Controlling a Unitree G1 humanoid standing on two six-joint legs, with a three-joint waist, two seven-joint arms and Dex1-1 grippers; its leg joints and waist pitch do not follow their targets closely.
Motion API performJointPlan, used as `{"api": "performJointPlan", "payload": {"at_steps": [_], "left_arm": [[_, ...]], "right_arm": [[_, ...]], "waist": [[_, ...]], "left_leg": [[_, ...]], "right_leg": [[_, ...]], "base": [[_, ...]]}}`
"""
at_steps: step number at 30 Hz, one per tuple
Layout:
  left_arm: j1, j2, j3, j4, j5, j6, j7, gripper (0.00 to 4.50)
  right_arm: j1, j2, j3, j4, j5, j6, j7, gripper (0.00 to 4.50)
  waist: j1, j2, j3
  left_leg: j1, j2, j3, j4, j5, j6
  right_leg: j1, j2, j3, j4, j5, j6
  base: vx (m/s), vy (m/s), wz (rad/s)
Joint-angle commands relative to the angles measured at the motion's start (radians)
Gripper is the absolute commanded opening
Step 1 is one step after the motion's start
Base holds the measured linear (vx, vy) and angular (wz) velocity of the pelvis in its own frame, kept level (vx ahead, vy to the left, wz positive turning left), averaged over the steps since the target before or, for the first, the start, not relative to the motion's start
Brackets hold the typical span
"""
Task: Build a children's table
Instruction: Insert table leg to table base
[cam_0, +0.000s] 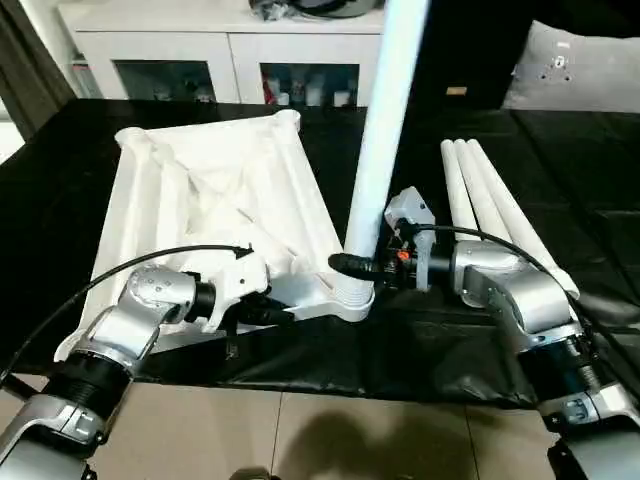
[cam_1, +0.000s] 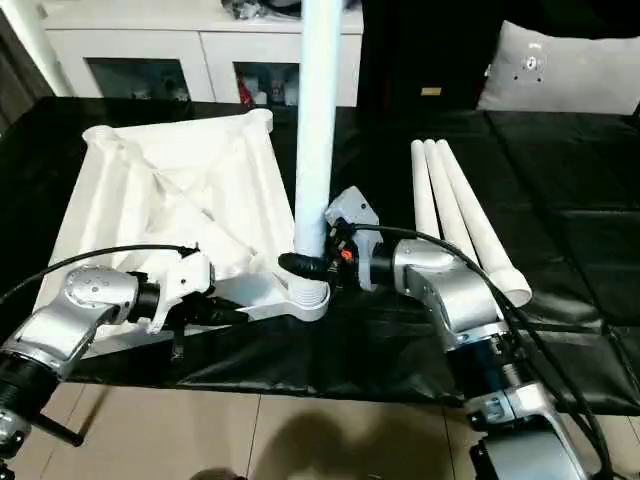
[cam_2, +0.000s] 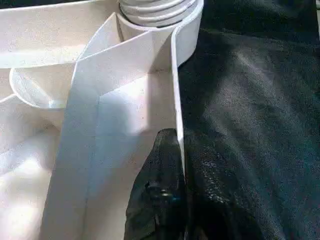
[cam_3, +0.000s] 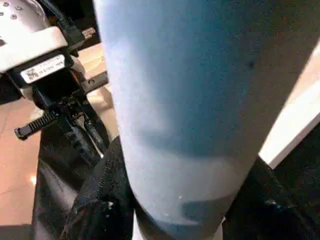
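A black-covered worktop (cam_0: 560, 180) carried the upturned table top (cam_0: 215, 195). The left tool (cam_0: 272, 313) pinched its near rim; the right tool (cam_0: 352, 266) clasped an upright leg (cam_0: 385, 120) in a corner socket (cam_0: 345, 298).

A black sheet (cam_0: 560, 190) covered the worktop where the work lay, slightly wrinkled and shiny under the room light. Its near edge ended above beige floor tiles (cam_0: 330, 430) with thin grout lines, where a dark shadow fell. At the back stood a white cabinet (cam_0: 230, 45) with glass doors, small items dimly visible behind the panes and something dark on its top. To the right of it lay a grey cushion (cam_0: 575, 65) against a dark background. A dark curtain (cam_0: 22, 75) hung at the far left.
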Motion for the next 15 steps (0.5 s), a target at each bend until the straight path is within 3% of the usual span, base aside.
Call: {"api": "performJointPlan", "payload": {"at_steps": [1,8,12,14,15], "left_arm": [[-0.016,-0.013,-0.042,0.002,0.028,-0.02,-0.021,0.0],[-0.019,-0.02,-0.029,-0.007,0.007,-0.02,-0.062,0.0],[-0.02,-0.038,-0.009,-0.017,-0.021,0.008,-0.068,0.0],[-0.022,-0.041,-0.005,-0.016,-0.023,0.011,-0.066,0.0],[-0.026,-0.047,0.002,-0.011,-0.028,0.022,-0.065,0.0]], "right_arm": [[-0.006,-0.001,0.04,0.029,-0.019,0.012,0.019,1.86],[-0.021,0.014,0.026,0.093,-0.037,-0.018,0.005,1.86],[0.003,0.034,-0.023,0.12,0.01,-0.011,0.005,1.86],[0.011,0.037,-0.034,0.122,0.021,-0.006,0.005,1.86],[0.039,0.049,-0.083,0.135,0.065,0.005,0.006,1.86]], "waist": [[-0.004,-0.006,-0.063],[-0.003,-0.001,-0.066],[-0.003,0.006,-0.065],[-0.002,0.003,-0.069],[-0.001,0.005,-0.069]], "left_leg": [[0.0,0.047,-0.002,-0.08,-0.093,0.019],[-0.003,0.047,-0.004,-0.08,-0.082,0.014],[-0.001,0.048,-0.004,-0.08,-0.099,0.011],[0.0,0.048,-0.004,-0.079,-0.089,0.014],[-0.002,0.048,-0.004,-0.078,-0.076,0.018]], "right_leg": [[0.057,-0.083,0.053,-0.076,-0.129,-0.208],[0.057,-0.082,0.051,-0.071,-0.086,-0.216],[0.057,-0.082,0.051,-0.073,-0.1,-0.223],[0.059,-0.082,0.051,-0.071,-0.072,-0.229],[0.059,-0.08,0.05,-0.067,-0.04,-0.234]], "base": [[0.0,0.0,0.0],[0.0,0.0,0.0],[0.0,0.0,0.0],[0.0,0.0,0.0],[0.0,0.0,0.0]]}}
